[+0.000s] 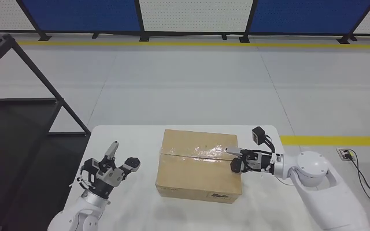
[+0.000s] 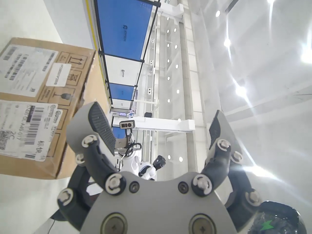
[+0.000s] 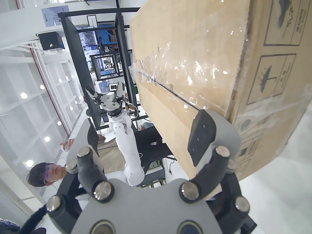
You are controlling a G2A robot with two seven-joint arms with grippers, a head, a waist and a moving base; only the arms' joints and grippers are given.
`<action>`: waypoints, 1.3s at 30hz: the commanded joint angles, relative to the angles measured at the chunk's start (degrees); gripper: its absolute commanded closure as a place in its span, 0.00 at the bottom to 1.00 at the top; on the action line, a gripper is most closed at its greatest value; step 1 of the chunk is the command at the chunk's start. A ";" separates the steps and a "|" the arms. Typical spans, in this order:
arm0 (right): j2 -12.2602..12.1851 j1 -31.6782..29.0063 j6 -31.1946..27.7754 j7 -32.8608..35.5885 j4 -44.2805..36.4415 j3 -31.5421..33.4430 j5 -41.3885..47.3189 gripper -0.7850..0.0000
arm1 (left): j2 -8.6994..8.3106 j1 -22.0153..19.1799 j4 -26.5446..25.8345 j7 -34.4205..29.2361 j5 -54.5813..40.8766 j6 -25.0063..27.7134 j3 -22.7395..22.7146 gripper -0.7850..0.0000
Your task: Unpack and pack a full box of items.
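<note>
The closed brown cardboard box (image 1: 199, 173) rests on the white bench (image 1: 133, 138), with clear tape (image 1: 202, 151) sealing its top seam. The right end effector (image 1: 233, 158) is open at the box's right end, beside the seam. The left end effector (image 1: 122, 156) is open, well left of the box. Pinch the tape end squarely and peel along the seam.

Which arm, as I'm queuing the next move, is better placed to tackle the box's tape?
Likely right: the right pincer, open, sits at the taped edge of the box; the left pincer stands apart from it.

White table (image 1: 133, 150); black rack (image 1: 26, 124) at its left.
</note>
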State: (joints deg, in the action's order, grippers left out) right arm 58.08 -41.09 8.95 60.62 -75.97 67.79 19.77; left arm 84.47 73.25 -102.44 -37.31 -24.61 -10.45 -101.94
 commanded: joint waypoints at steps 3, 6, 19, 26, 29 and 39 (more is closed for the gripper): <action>-0.06 0.09 0.06 0.34 -0.21 -0.07 -0.26 0.00 | -0.78 -2.90 0.91 -2.12 -0.25 -4.51 0.00 0.00; -0.03 0.22 0.14 0.48 -0.26 -0.40 -0.44 0.00 | -1.23 -5.27 2.32 -2.18 1.28 -5.28 1.02 0.00; 0.09 0.27 -0.90 0.41 0.07 -1.12 -0.24 0.00 | -1.97 -8.38 6.95 -3.62 5.84 0.56 4.27 0.00; 0.07 0.77 -0.67 0.77 0.21 -1.39 -0.77 0.00 | -2.21 -10.41 9.31 -1.92 5.73 0.64 5.67 0.00; 0.07 1.03 -0.58 0.87 0.33 -1.45 -0.88 0.00 | -2.67 -13.07 12.26 -4.34 6.67 0.17 6.56 0.00; -0.12 0.51 -0.82 0.97 0.35 -1.00 -0.71 0.00 | -4.20 -18.49 19.04 -12.19 13.09 2.13 10.55 0.00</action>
State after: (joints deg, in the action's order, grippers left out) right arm 57.96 -40.51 8.17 61.60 -75.62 66.76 18.99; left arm 80.40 54.97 -83.83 -48.81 -11.85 -8.65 -91.78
